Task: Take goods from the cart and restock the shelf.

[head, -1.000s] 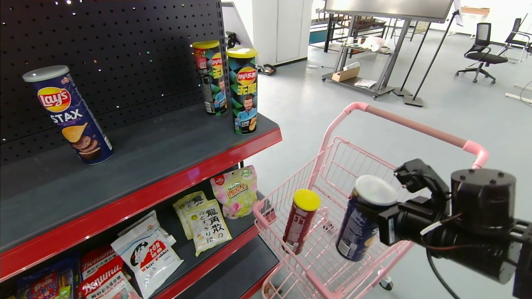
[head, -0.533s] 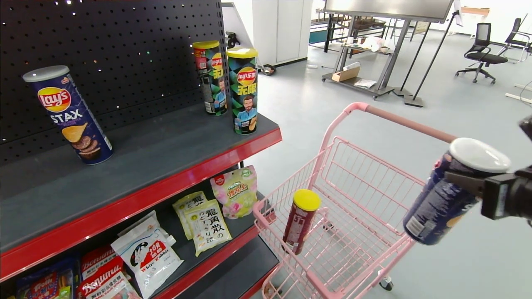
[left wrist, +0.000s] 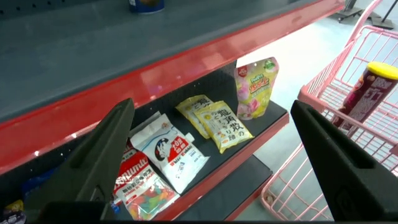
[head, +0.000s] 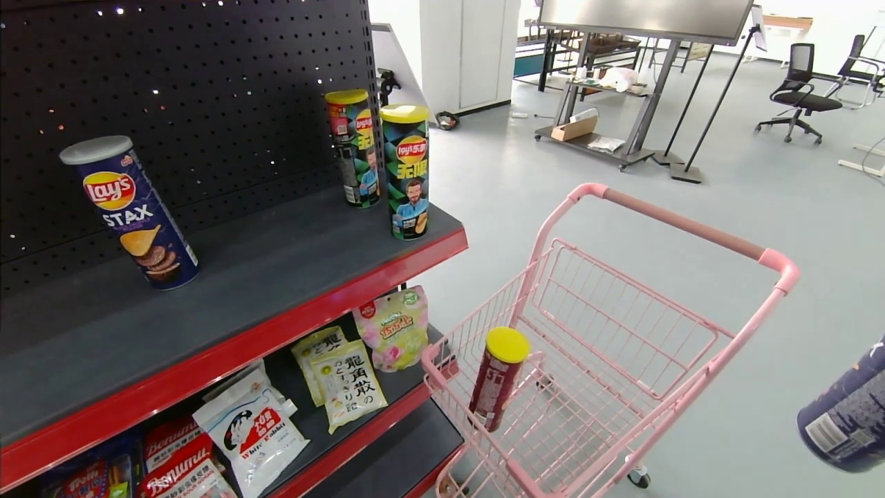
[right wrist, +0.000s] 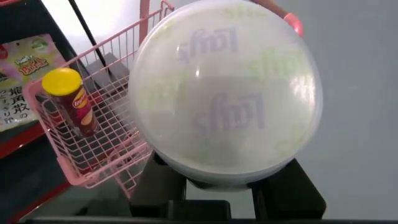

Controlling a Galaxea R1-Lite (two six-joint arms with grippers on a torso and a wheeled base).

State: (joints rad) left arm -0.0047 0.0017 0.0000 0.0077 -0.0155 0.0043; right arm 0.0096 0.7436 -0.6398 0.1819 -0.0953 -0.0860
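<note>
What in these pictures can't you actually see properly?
Head view: blue can cut off by the right edge, top out of frame.
Right wrist view: its label, covered by its own lid.
Left wrist view: shelf can, cropped by the picture's edge.

Dark grey left pincer [left wrist: 211,104], broad tapered fingers [left wrist: 102,155]

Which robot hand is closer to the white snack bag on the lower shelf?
Left. The left hand is open in front of the shelf, facing the white snack bag. The right hand, holding the blue can, is to the right of the pink cart.
</note>
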